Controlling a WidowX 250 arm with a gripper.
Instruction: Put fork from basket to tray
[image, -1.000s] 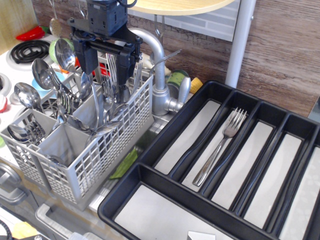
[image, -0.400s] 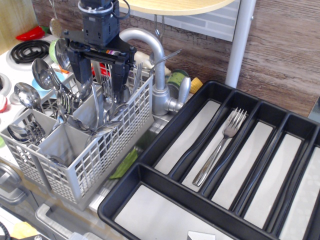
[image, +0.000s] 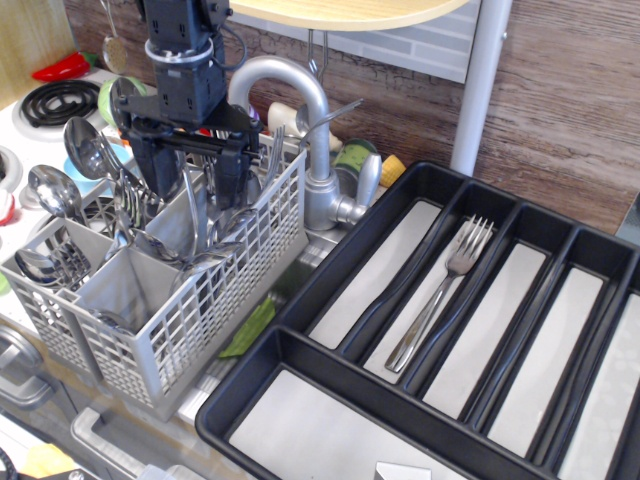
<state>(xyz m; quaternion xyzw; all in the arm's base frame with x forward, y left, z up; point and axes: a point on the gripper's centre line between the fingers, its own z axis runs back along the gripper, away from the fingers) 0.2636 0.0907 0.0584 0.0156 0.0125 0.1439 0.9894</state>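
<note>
Wood-grain wall backs black tool (image: 190, 180) spread over grid-walled grey basket (image: 200, 310).

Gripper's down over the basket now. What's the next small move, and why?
Probably lower a little further and close. The gripper hangs open over the basket, its fingers reaching in among the upright cutlery, with nothing clearly clamped. One fork already lies in the tray. Which handle sits between the fingers can't be told, so close gently.
</note>
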